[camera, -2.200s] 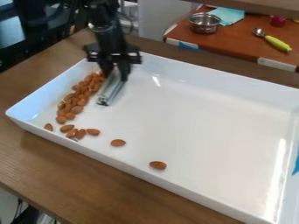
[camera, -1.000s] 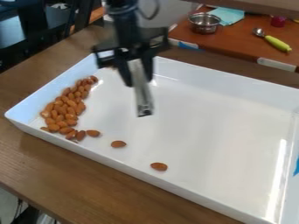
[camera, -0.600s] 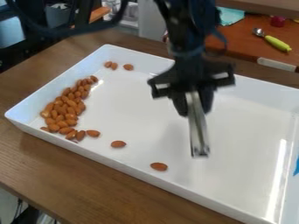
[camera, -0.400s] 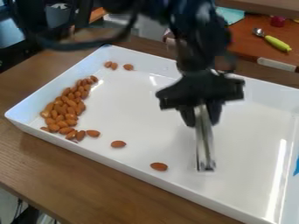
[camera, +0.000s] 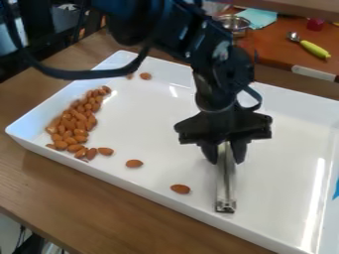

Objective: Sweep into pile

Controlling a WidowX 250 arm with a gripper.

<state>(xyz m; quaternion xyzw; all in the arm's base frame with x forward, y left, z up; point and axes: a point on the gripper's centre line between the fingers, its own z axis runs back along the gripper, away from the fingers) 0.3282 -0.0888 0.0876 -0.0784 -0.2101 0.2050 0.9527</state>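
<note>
Currently, metal bar pinched by fingers, right of loose almond, lower centre; almond pile seen in white tray, at left. Loose almond could be missed if bar is swept too high or off-line.

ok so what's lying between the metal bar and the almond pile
Two loose almonds, spaced apart on the tray, lie between the lower end of the bar and the pile, in the camera view.
</note>
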